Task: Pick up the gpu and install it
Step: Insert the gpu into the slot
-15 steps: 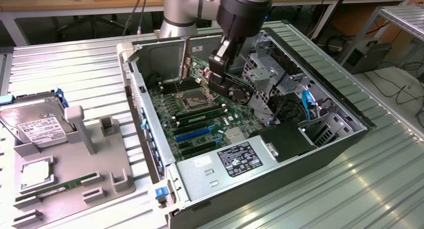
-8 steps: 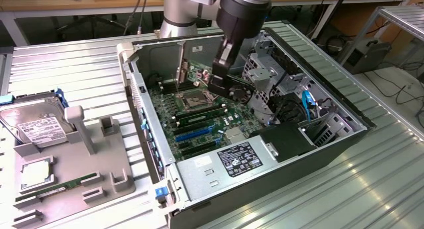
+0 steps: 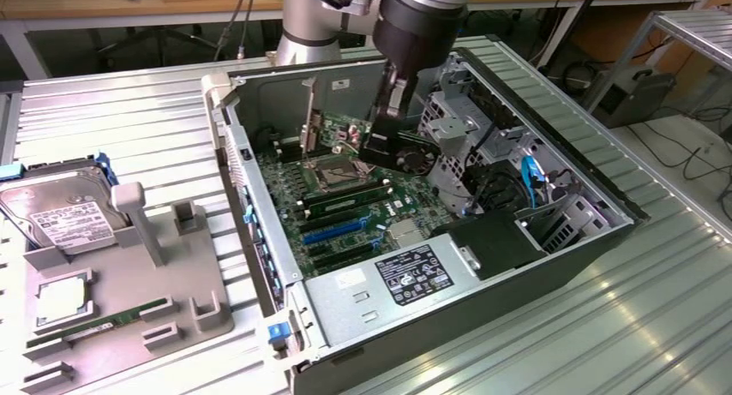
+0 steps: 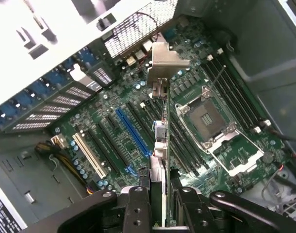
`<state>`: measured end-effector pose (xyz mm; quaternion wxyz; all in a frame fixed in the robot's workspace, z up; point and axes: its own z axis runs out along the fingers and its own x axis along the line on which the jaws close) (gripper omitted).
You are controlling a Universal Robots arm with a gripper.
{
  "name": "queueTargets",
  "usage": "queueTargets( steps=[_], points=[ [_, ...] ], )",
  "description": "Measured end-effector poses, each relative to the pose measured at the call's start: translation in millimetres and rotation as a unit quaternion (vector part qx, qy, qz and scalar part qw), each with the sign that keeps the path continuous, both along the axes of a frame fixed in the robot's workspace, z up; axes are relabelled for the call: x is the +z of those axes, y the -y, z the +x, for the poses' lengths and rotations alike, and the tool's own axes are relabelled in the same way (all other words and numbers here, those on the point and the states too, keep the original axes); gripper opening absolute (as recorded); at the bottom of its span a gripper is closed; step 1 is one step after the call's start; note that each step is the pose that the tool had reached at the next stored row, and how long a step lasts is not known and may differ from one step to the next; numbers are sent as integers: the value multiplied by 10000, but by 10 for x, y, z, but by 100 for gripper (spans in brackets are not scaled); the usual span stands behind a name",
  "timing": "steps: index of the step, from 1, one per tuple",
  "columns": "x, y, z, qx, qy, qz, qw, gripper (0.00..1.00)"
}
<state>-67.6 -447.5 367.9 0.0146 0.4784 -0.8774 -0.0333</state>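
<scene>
Black gripper (image 4: 157, 206) clamps thin green gpu (image 4: 163, 121), silver bracket foremost, seemingly just above green motherboard (image 4: 109, 121); keep card upright, edge aligned.

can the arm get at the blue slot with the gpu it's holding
Probably yes. The gripper, shut on the gpu, hangs inside the open case over the board. The blue slot lies bare close beside the gpu, with no cable or part across it.
</scene>
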Motion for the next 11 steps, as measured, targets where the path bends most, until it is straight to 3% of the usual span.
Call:
queueTargets(
  steps=[5, 11],
  points=[
    [-12, 0, 0, 458, 1, -1, 9990, 26],
    [-26, 3, 0, 978, 7, -2, 9952, 26]
  ],
)
